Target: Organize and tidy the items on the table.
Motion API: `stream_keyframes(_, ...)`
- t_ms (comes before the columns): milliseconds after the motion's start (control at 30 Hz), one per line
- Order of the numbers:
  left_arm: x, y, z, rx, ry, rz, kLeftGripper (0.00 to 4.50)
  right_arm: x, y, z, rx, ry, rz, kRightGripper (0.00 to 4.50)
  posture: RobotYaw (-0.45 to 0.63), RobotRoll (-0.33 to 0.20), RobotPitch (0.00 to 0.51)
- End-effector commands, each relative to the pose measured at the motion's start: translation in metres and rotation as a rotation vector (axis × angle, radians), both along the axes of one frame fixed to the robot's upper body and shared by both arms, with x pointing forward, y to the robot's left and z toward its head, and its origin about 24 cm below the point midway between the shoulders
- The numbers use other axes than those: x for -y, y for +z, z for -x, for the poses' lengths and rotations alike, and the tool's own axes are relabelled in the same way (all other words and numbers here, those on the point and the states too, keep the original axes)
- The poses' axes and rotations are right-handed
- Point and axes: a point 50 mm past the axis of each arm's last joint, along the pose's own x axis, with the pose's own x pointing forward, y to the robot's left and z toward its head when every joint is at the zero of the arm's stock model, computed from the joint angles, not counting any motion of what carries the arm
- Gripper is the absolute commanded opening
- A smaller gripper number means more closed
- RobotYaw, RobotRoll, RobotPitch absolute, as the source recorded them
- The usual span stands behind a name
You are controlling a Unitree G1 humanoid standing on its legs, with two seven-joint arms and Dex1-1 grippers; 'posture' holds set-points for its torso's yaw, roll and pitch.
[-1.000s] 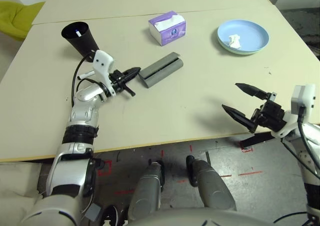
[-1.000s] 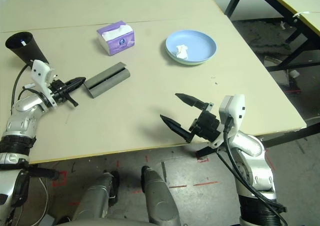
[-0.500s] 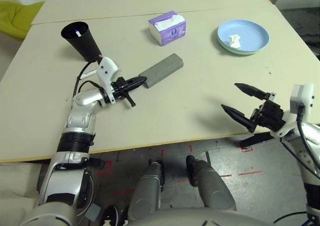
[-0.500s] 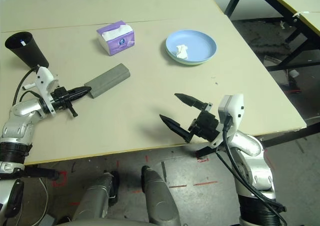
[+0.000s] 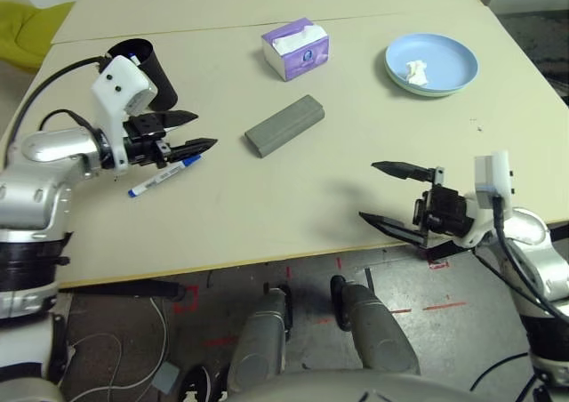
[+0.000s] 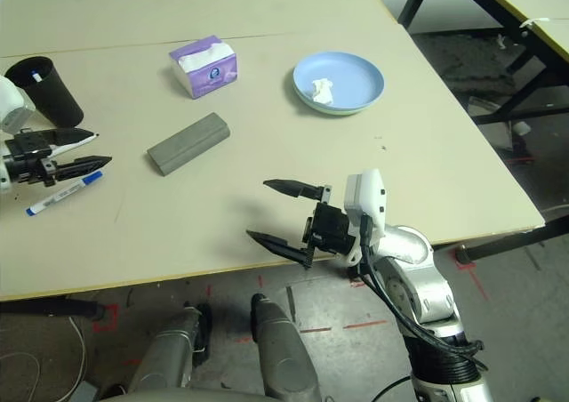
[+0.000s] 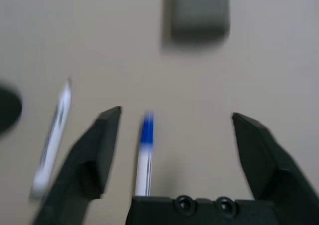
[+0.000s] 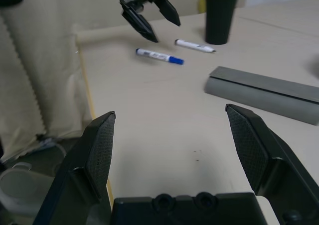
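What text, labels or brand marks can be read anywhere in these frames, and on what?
None can be read.
Tissue box: purple printed panel with a pale mark, too small to read.
Blue-capped marker: dark print along its white barrel, too small to read.
Second marker: faint print on the barrel, blurred.
Grey glasses case, black cup, blue plate: no markings seen.

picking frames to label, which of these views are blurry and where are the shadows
Left wrist view: smeared throughout; the blue-capped marker, the other marker and the grey case all have soft edges. Right wrist view: fairly sharp on the case and black cup. Left eye view: crisp, soft even light, a faint shadow on the table beside the right pincer.
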Motion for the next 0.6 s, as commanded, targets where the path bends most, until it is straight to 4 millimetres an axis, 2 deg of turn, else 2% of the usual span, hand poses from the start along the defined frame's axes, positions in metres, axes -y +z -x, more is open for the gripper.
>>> stream_keyframes(33,-0.011,-0.002,0.006,-0.109,-0.001,-0.133,4.48,-0.009,0.000,-0.002,0.011,0.048,0.004,4.50,-0.10,0.000,0.253)
stream_keyframes(133,-0.020,-0.001,0.006,-0.188,-0.008,-0.190,4.48,-0.014,0.003,-0.005,0.023,0.069,0.000,4.50,-0.10,0.000,0.255)
stream_keyframes(300,-0.025,-0.009,-0.008,-0.241,-0.035,-0.252,4.48,-0.021,0.003,-0.006,0.036,0.096,0.013,4.50,-0.13,0.000,0.252)
stream_keyframes(600,-0.026,-0.037,-0.034,-0.252,-0.034,-0.257,4.48,-0.026,0.008,-0.001,0.051,0.084,0.006,4.50,-0.16,0.000,0.250)
